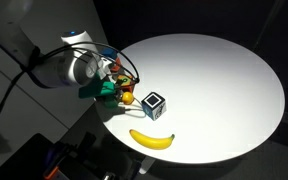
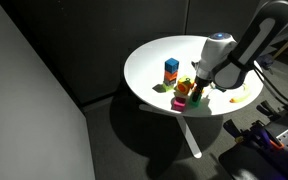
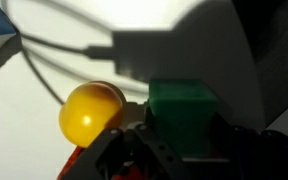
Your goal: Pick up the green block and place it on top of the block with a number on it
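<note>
The green block sits between my gripper's two fingers in the wrist view, and both fingers are closing on its sides. In both exterior views the gripper is low over a cluster of small objects near the table's edge, with the green block in it. A yellow-orange patch near the blue cube may be the block with a number; its markings are too small to read. It is not visible in the wrist view.
A yellow ball lies right beside the green block. A pink cube sits at the table's edge. A black cube with white faces and a banana lie further out. The round white table drops off close by.
</note>
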`<state>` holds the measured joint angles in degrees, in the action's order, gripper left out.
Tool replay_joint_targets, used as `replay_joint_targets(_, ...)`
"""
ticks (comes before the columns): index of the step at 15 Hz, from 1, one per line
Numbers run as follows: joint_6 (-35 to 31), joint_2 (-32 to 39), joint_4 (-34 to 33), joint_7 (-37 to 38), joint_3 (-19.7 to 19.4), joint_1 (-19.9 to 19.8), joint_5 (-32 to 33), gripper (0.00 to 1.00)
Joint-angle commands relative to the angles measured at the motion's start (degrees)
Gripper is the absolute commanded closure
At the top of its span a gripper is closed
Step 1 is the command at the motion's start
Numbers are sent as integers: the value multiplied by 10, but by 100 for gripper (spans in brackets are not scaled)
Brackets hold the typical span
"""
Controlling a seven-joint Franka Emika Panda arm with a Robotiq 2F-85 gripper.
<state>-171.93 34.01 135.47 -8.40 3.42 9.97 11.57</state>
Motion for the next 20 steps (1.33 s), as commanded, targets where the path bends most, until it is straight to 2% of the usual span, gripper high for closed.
replay_joint_targets(1, 23, -18, -4, -4, 6, -7, -1, 72)
replay_joint_targets(5, 56, -34, -12, 0, 5, -6, -3, 73)
replay_joint_targets(13, 176, -69, -47, -4, 18, -22, -14, 74)
replay_joint_targets(20, 255, -78, -84, -8, 38, -49, -62, 74)
